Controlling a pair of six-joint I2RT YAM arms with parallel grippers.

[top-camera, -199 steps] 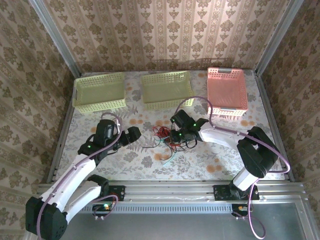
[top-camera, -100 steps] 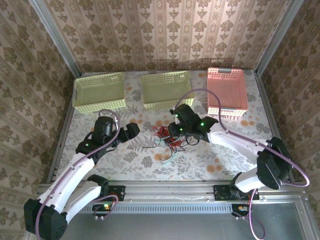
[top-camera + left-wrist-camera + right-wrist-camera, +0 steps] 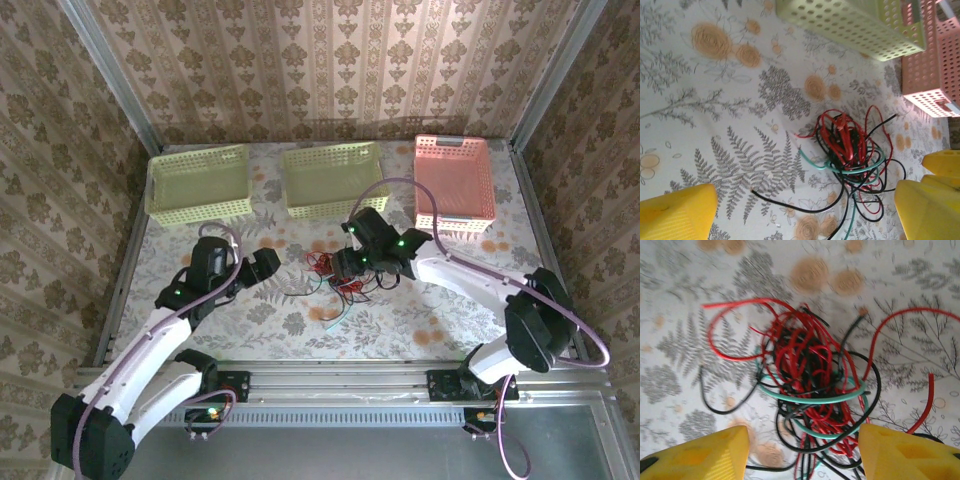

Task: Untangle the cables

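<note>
Cables [image 3: 810,380] knotted midway between worktop [image 3: 450,320] side edges, my right claw [image 3: 802,452] apart above them.
I'd pinch one loose red end, pull slowly rightward; my left claw [image 3: 802,210], also apart, should pin the knot.

The table [image 3: 400,330] is lit softly and evenly from above; only faint shadows are thrown on it; the cables [image 3: 810,385] are smeared by blur in the right wrist view; sharper focus is seen in the left wrist view.
</note>
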